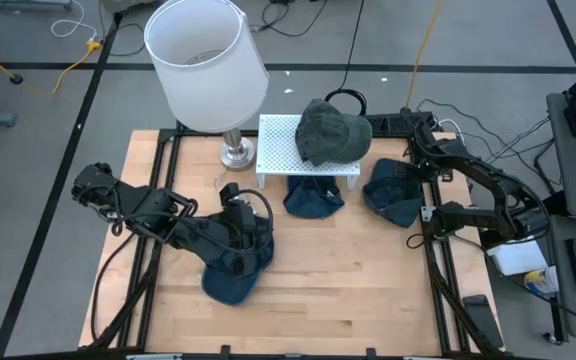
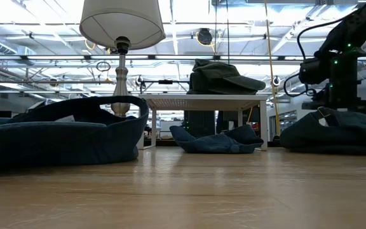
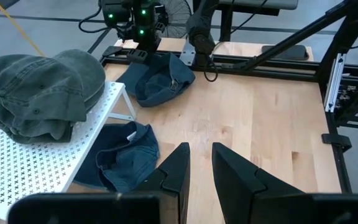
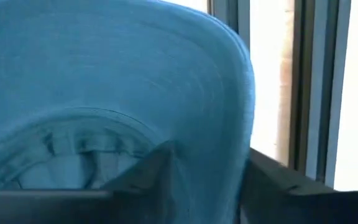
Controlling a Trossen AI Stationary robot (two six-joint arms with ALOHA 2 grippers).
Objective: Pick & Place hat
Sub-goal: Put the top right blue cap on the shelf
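A blue hat lies on the table's near left part, and my left gripper hovers over it, open by a narrow gap, fingers slanting down. A second blue hat lies at the table's right edge. My right gripper is down at its right end, open, one finger on either side of the brim. A third blue hat lies under a white perforated shelf. A green hat sits on top of that shelf. My right gripper comes at the right-hand hat from above, with the brim's edge standing in the gap between its fingers. The hat lies crumpled on the table. I cannot tell whether the fingers touch it.
A lamp with a white shade stands on its metal base at the table's far left, beside the shelf. Black frame rails run along the table's sides. Bare wood lies between the hats toward the near edge.
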